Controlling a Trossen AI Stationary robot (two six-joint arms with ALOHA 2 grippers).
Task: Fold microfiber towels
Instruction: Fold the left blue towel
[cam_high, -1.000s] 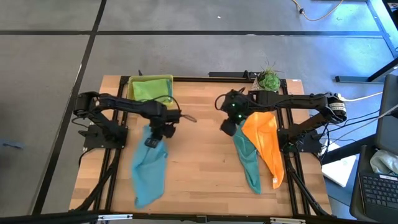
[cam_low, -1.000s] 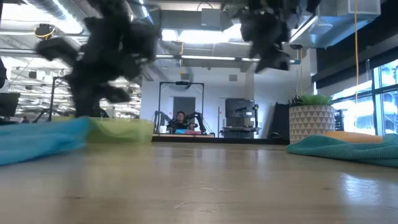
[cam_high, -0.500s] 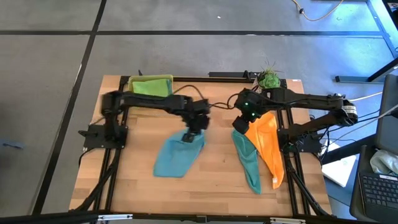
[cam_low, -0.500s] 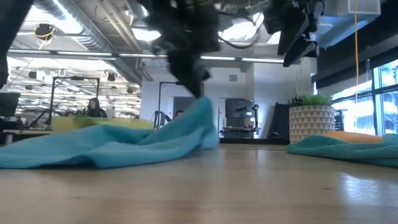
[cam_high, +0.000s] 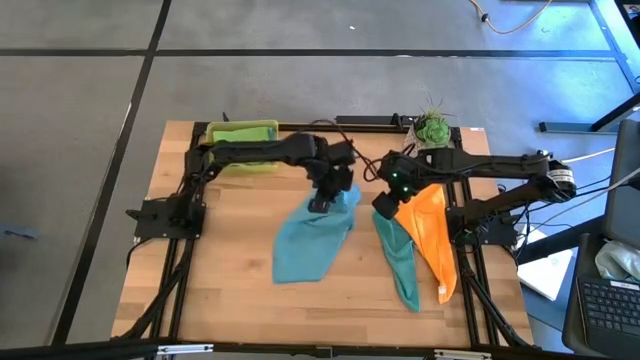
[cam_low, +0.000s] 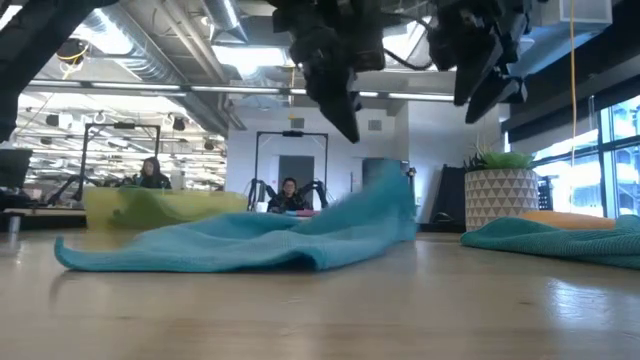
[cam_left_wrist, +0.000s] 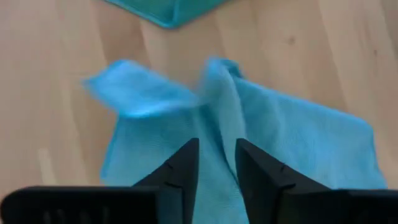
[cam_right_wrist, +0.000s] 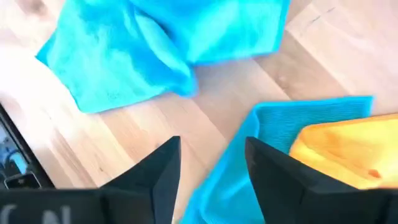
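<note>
Wooden table (cam_high: 330, 300), crumpled light blue towel (cam_high: 310, 240), open-plan workshop behind

On the light wooden tabletop (cam_high: 230, 260) lie a plain light blue towel (cam_high: 312, 235), a plain teal towel (cam_high: 398, 258) and a plain orange towel (cam_high: 428, 230), a yellow-green tray (cam_high: 241, 133) holds a lime green towel (cam_high: 243, 145), and both arms are black.

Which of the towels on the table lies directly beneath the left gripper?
The light blue towel at mid-table, below the left gripper. The teal towel and orange towel lie overlapped by the right arm.
</note>
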